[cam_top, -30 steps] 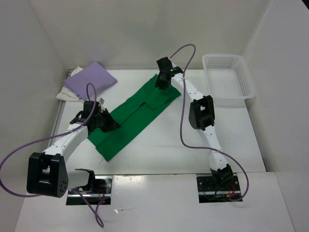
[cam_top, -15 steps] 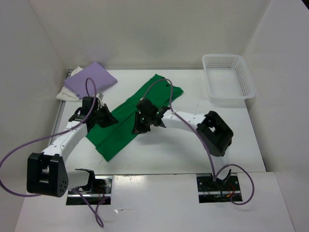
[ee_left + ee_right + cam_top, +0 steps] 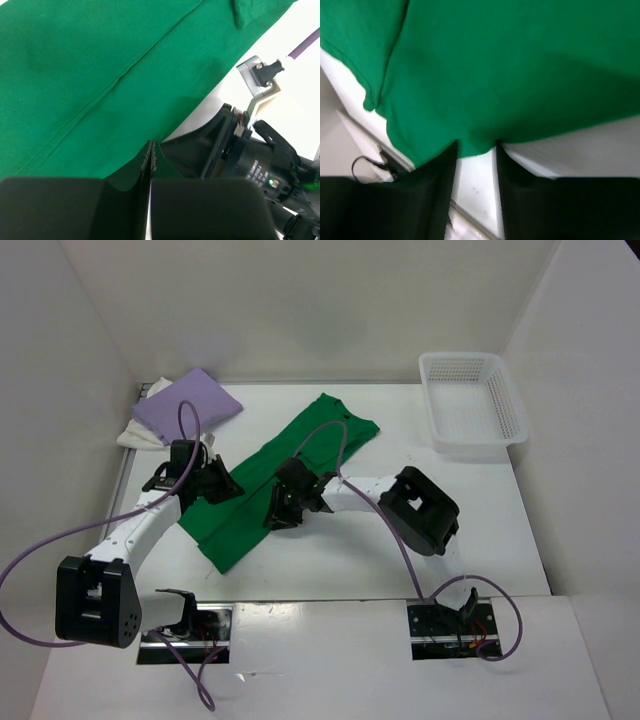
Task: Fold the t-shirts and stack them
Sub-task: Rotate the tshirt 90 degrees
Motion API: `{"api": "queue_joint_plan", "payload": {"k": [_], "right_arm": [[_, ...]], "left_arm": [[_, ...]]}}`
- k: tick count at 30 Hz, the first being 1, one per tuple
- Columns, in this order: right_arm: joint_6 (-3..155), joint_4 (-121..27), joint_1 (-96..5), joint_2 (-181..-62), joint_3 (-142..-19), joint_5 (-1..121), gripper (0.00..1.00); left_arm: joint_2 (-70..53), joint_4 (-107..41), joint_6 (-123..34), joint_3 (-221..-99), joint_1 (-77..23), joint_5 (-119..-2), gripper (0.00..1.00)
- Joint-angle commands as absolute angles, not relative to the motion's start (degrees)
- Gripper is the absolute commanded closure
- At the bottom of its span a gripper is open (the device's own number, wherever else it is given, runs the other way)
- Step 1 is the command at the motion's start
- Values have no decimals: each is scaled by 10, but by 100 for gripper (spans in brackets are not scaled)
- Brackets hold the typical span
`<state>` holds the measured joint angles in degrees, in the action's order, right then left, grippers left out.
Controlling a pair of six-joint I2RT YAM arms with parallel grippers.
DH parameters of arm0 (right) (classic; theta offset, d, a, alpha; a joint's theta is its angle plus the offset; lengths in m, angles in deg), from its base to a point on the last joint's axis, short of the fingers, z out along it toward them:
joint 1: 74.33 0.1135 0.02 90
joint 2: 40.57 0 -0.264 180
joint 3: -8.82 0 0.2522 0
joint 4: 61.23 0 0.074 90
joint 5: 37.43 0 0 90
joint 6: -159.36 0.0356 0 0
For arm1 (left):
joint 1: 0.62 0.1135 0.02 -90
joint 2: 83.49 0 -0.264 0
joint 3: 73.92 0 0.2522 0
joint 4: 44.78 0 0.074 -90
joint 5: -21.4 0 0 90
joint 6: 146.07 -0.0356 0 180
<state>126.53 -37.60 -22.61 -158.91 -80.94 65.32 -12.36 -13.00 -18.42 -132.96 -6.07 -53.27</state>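
The bright green t-shirt [image 3: 300, 445] lies as a long folded strip running diagonally across the table, and it fills the left wrist view [image 3: 100, 65] and the right wrist view [image 3: 510, 65]. My left gripper [image 3: 222, 490] sits at the strip's left edge, shut and empty, with its tips above the green cloth. My right gripper [image 3: 280, 512] is at the strip's right edge, open, with the cloth's edge lying between its fingertips [image 3: 476, 155]. The lilac t-shirt [image 3: 187, 405] lies folded on the white t-shirt [image 3: 138, 432] at the back left.
A white lattice basket [image 3: 472, 400] stands at the back right. White walls close the table on the left, back and right. The right arm's black body shows close by in the left wrist view [image 3: 260, 165].
My right arm has swung from the shirt's far collar end down to the middle of its right edge. My left gripper has stayed at the left edge.
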Motion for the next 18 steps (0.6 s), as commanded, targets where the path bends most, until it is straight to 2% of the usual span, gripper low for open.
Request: {"api": "queue_joint_plan", "payload": {"k": [1, 4, 7, 12, 15, 16, 18], "right_arm": [[1287, -398, -229, -1612, -788, 635, 68], [1287, -404, -262, -1578, -735, 635, 93], [1272, -383, -316, -1500, -659, 608, 99], [1189, -314, -418, -1345, -536, 608, 100], [1165, -295, -457, -1304, -507, 627, 79], [1165, -285, -457, -1298, -507, 627, 64], [1187, -270, -451, -1273, -499, 627, 55]], "left_arm": [[-118, -142, -198, -1349, -58, -521, 100], [-106, -142, -198, -1349, -64, -516, 100], [-94, -153, -198, -1349, -90, -516, 100], [-59, -158, -178, -1355, -158, -522, 100], [-33, -152, -166, -1368, -221, -534, 99], [-27, -143, -166, -1368, -241, -541, 93], [-27, -121, -166, -1358, -246, -548, 77]]}}
